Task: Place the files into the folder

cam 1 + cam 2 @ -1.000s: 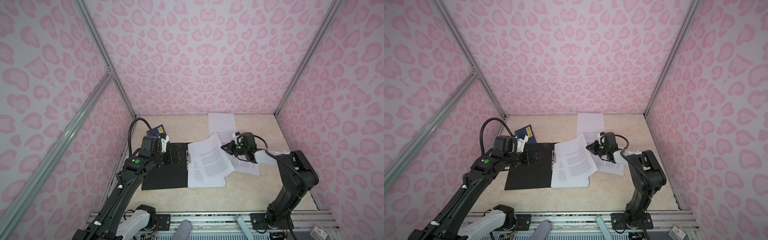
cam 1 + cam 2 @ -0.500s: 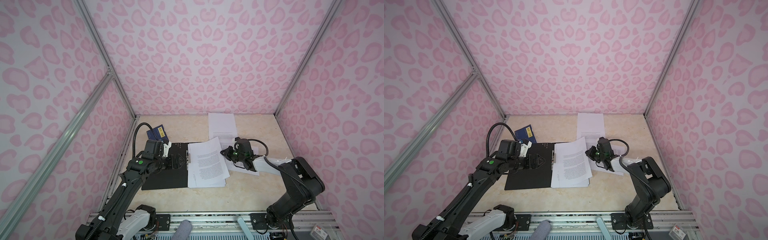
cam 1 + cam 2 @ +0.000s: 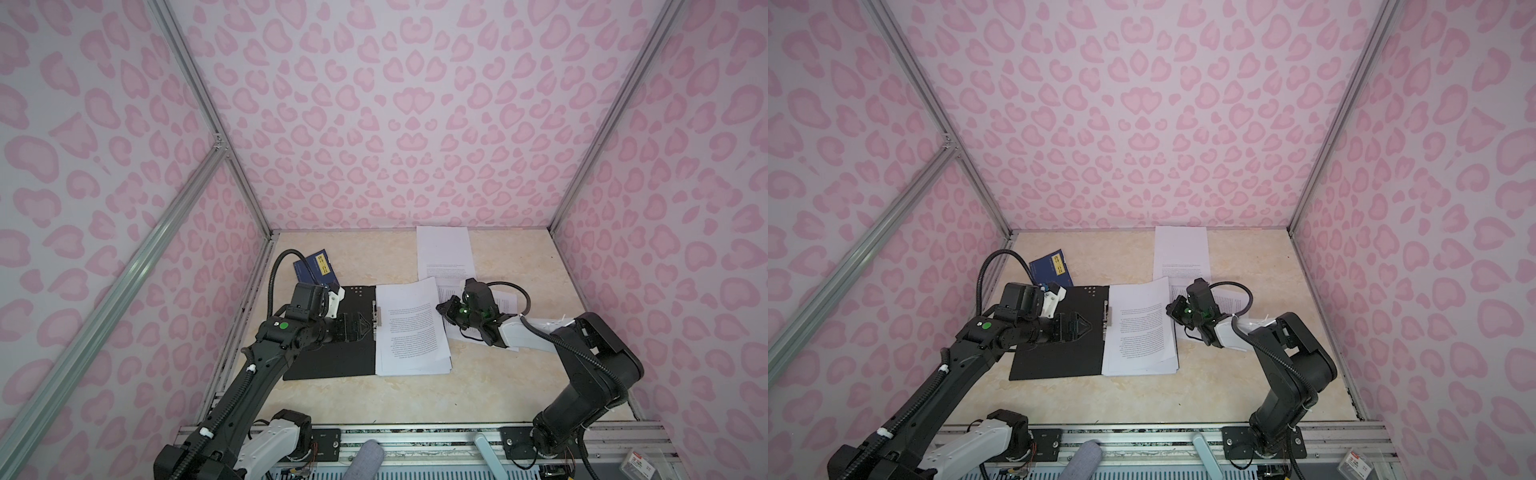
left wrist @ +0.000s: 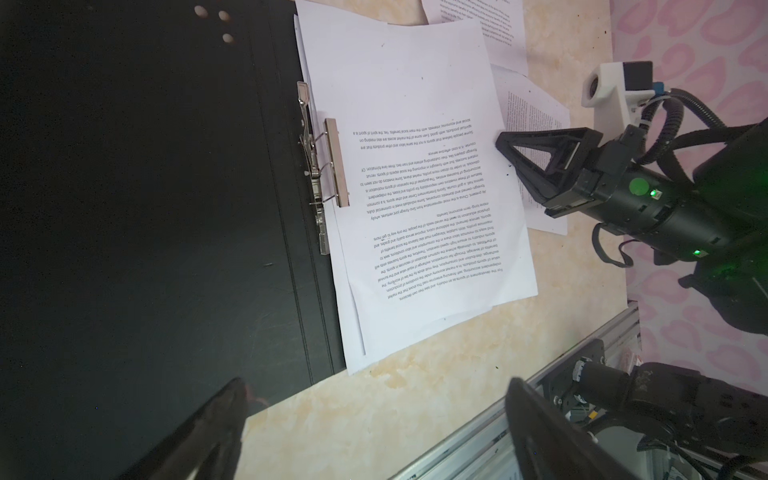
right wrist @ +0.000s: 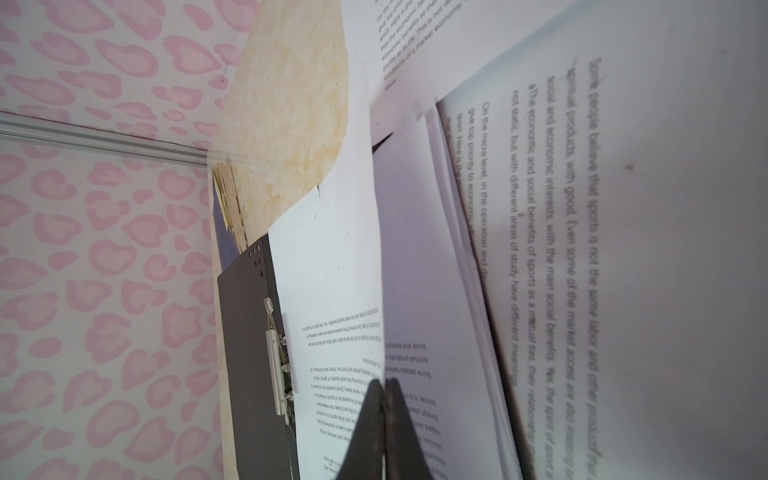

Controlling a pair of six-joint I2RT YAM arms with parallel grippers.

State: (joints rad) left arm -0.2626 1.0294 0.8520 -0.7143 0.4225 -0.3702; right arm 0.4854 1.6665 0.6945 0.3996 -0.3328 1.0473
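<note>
The folder (image 3: 328, 361) (image 3: 1054, 361) lies open, black inside up, with its metal clip (image 4: 336, 166) along the spine. A stack of files (image 3: 411, 332) (image 3: 1142, 332) covers its right half. My right gripper (image 3: 440, 307) (image 3: 1169, 307) (image 5: 384, 382) is shut on the right edge of the top sheet (image 5: 332, 291), which curls up there. Over the folder's left half, short of the clip, my left gripper (image 3: 365, 328) (image 4: 378, 399) hangs open and holds nothing.
More printed sheets lie at the back (image 3: 444, 253) and under the right arm (image 3: 507, 299). A small blue booklet (image 3: 313, 268) rests behind the folder near the left wall. The metal rail (image 3: 415, 432) runs along the front edge.
My right gripper has carried the top sheet leftward and down, turning it from askew to roughly square on the stack. The left gripper has shifted slightly over the folder, still open.
</note>
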